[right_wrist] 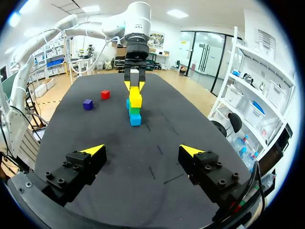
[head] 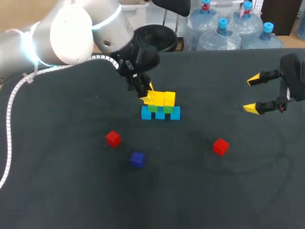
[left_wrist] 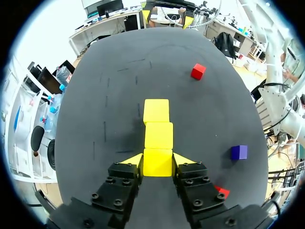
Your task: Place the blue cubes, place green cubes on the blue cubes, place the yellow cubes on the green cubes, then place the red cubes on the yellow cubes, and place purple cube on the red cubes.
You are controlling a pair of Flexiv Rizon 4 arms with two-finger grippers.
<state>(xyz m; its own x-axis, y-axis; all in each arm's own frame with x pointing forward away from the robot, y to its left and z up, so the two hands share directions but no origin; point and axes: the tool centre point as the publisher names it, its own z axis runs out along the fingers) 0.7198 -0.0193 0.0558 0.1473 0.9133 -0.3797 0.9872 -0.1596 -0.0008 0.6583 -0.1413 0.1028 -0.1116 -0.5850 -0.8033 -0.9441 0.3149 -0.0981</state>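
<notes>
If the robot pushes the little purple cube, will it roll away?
Probably not: the small purple cube has flat faces and rests on the dark table, so it should slide. It looks small, so likely light. Its crisp edges suggest it stays stiff.

The cube stack (head: 160,106) stands mid-table (head: 57,191); three loose cubes (head: 137,159) lie before it (two leftward, one rightward).

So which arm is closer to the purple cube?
Left. The left pincer is opening around a yellow cube at the stack, not far behind the purple cube. The right pincer hangs open far off to the right.
</notes>
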